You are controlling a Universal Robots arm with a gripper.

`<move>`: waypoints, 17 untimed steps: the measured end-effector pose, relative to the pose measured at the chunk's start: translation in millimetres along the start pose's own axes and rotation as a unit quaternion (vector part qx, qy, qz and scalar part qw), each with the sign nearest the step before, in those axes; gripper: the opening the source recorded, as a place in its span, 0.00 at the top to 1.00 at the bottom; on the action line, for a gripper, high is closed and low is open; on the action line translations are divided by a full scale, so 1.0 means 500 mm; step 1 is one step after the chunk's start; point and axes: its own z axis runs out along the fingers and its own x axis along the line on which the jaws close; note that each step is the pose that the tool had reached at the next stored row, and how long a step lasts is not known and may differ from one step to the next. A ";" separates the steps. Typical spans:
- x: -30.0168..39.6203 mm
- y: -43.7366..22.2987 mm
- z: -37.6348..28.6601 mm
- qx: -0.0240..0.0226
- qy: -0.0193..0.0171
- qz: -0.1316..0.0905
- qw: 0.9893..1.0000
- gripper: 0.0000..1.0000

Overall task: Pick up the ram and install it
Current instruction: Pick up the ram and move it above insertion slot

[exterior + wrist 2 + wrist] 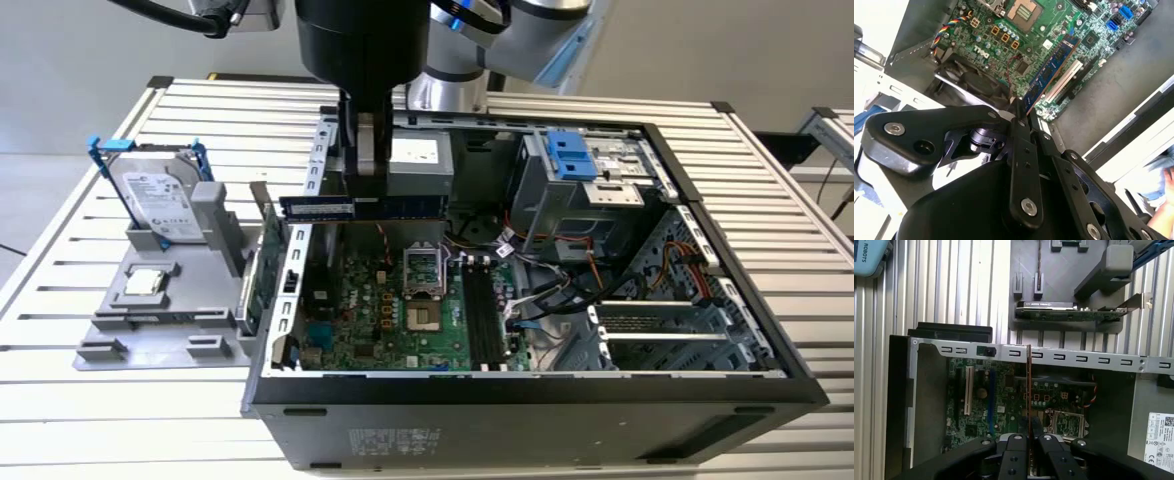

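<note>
The ram [327,207] is a narrow blue-green stick with black chips, held level above the back of the open computer case [534,390] near its wall on the exterior view's left. My gripper [363,192] comes down from above and is shut on the stick near its middle. In the second wrist view the ram [1051,70] juts out from the fingertips [1023,131] over the green motherboard [999,30]. In the first wrist view the ram [1029,385] shows edge-on as a thin line ahead of the gripper [1029,432]. The long black memory slots [478,312] lie below, nearer the case's middle.
On the exterior view's left a grey holder [160,320] carries a silver hard drive in a blue frame [154,195], a processor [144,282] and a large green expansion card [1069,314]. Cables [561,270] and a drive cage [587,180] crowd the case's far right.
</note>
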 end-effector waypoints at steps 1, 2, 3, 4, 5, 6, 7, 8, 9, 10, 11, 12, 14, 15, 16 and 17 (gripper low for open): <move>0.000 -0.002 0.000 0.000 0.000 0.000 1.000 1.00; 0.000 -0.004 0.000 0.000 0.000 0.000 1.000 1.00; 0.000 -0.006 0.000 0.000 0.000 0.000 1.000 1.00; 0.000 -0.008 0.000 0.000 0.000 0.000 1.000 1.00; 0.000 -0.010 0.000 0.000 0.000 0.000 1.000 1.00; 0.000 -0.012 0.000 0.000 0.000 0.000 1.000 1.00; 0.000 -0.014 0.000 0.000 0.000 0.000 1.000 1.00; 0.000 -0.016 0.000 0.000 0.000 0.000 1.000 1.00; 0.000 -0.018 0.000 0.000 0.000 0.000 1.000 1.00; 0.000 -0.020 0.000 0.000 0.000 0.000 1.000 1.00; 0.000 -0.022 0.000 0.000 0.000 0.000 1.000 1.00; 0.000 -0.024 0.000 0.000 0.000 0.000 1.000 1.00; 0.000 -0.029 0.000 0.000 0.000 0.000 1.000 1.00; 0.000 -0.031 0.000 0.000 0.000 0.000 1.000 1.00; 0.001 -0.034 0.000 0.000 0.000 0.000 1.000 1.00; 0.001 -0.036 0.000 0.000 0.000 0.000 1.000 1.00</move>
